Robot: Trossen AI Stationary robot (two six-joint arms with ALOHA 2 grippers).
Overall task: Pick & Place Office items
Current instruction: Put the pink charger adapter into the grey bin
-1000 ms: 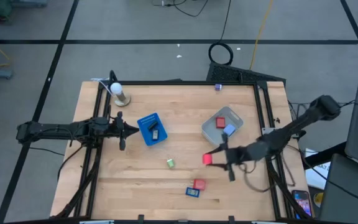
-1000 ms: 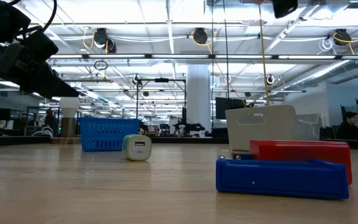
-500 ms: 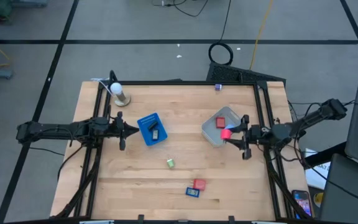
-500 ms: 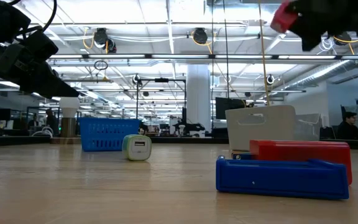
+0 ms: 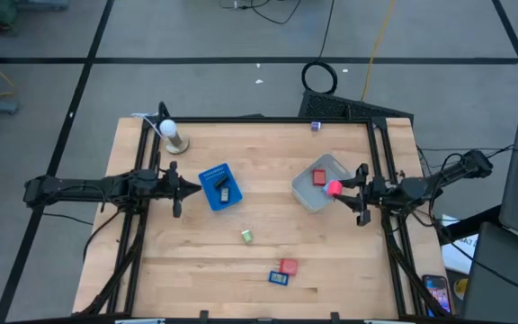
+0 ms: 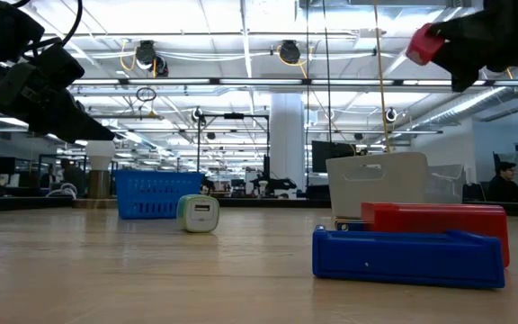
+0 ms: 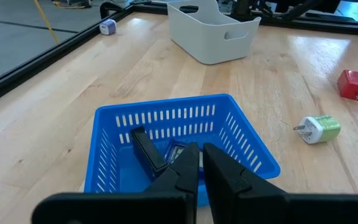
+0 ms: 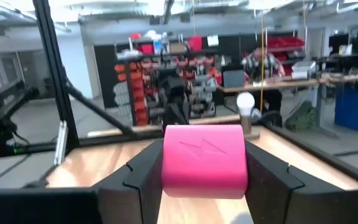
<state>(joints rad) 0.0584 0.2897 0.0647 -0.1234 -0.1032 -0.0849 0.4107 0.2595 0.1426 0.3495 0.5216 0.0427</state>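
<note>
Beside white tub [image 5: 313, 186], right gripper [image 5: 338, 189] clasping red block [image 5: 334, 188]

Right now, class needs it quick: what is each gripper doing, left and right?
Left gripper: shut, empty, above the blue basket.
Right gripper: shut on a red block, over the tub.

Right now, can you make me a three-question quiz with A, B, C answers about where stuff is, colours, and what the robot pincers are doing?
1. Where is the right pincer?
A. over the blue basket
B. at the pale tub's edge
C. beside the green plug

2. What colour is the block it holds?
A. pinkish red
B. yellow
C. green

3. How is the left pincer?
A. holding a block
B. wide open
C. shut, holding nothing

Answers: 1 B, the high view puts it at the pale tub. 2 A, the right wrist view shows it. 3 C, its fingers meet above the blue basket.
</note>
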